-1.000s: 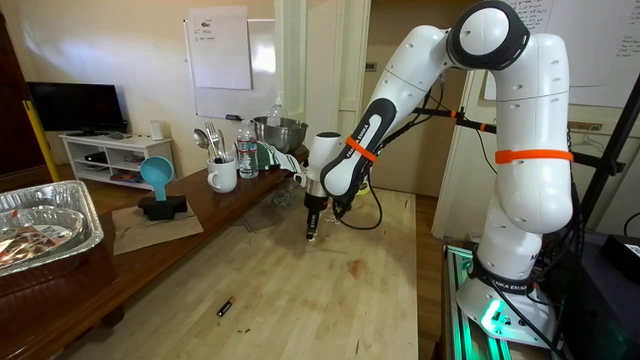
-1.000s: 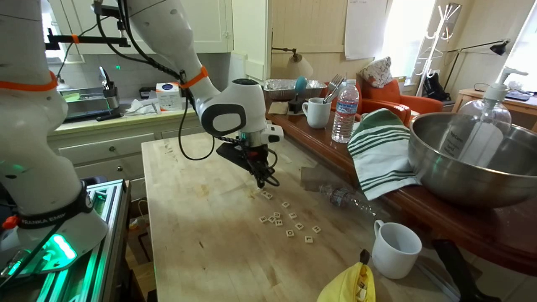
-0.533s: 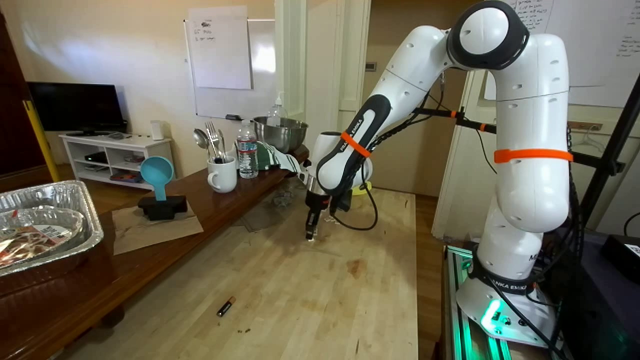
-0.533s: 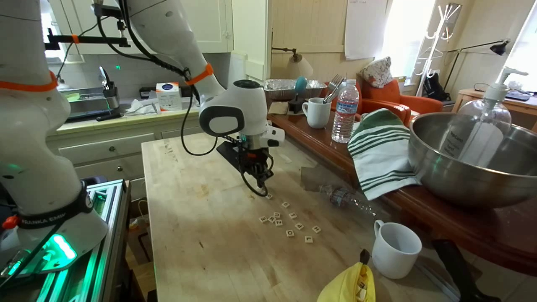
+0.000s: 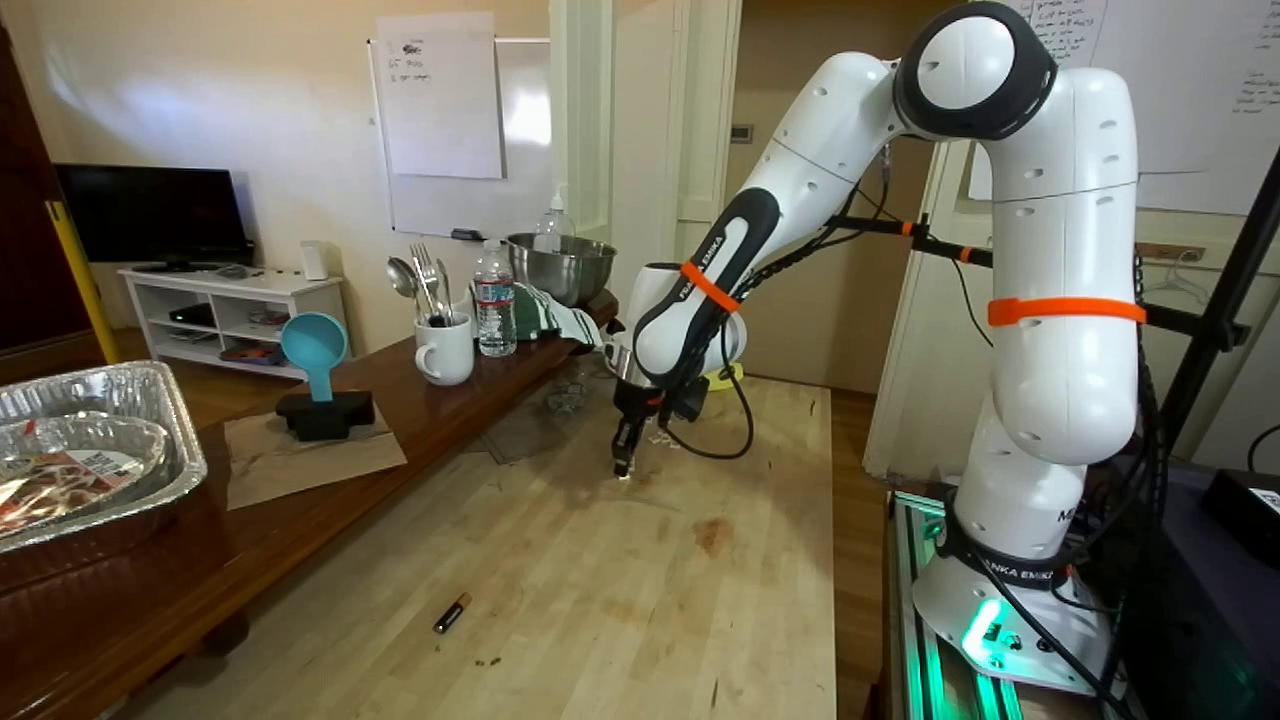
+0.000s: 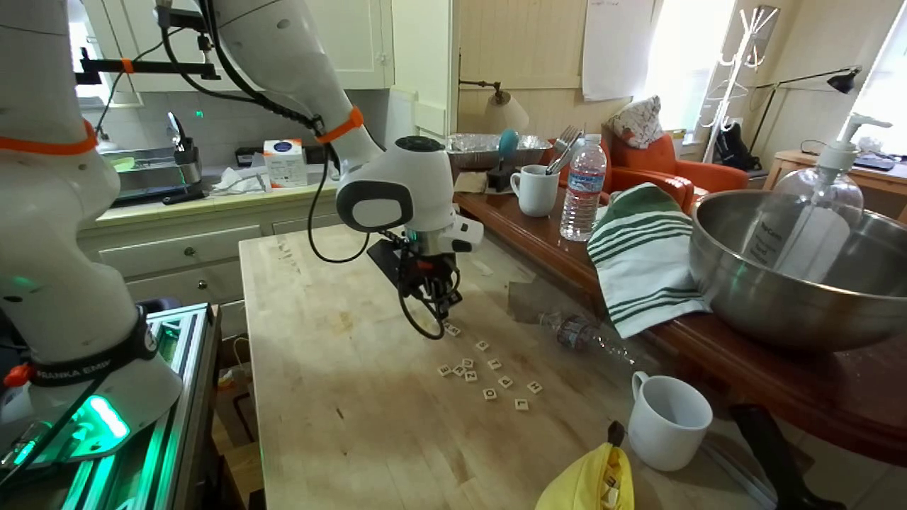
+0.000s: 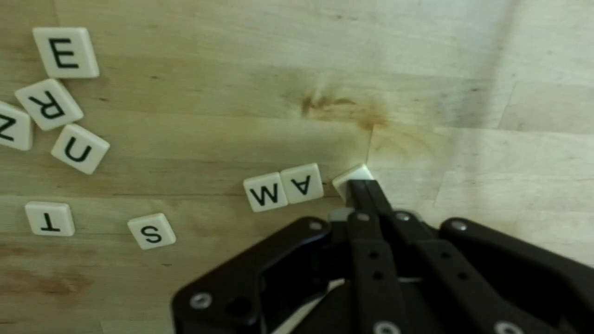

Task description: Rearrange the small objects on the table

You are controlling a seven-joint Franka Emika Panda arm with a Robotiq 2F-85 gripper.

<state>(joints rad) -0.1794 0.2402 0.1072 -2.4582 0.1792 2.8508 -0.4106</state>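
Note:
Several white letter tiles lie face up on the pale wooden table (image 6: 368,439). In the wrist view, the M tile (image 7: 265,192) and the A tile (image 7: 302,183) touch edge to edge. Just right of them is one more tile (image 7: 353,174), turned at an angle, its letter hidden by my gripper (image 7: 363,182). The gripper is shut, fingertips together over that tile with nothing between them; whether they press on it I cannot tell. Farther left lie the S tile (image 7: 151,231), T tile (image 7: 49,218), U tile (image 7: 80,149), R tile (image 7: 49,104) and E tile (image 7: 66,52).
A battery (image 5: 452,612) lies on the table. A crumpled clear bottle (image 6: 581,333), a white mug (image 6: 669,421) and a yellow pouch (image 6: 588,478) are beyond the tiles. A dark wooden counter (image 5: 270,535) overhangs one long side, bearing a foil tray (image 5: 185,450).
The wrist has turned and tilted a little, and its cable has swung in both exterior views. The shut fingertips stay at nearly the same spot on the table.

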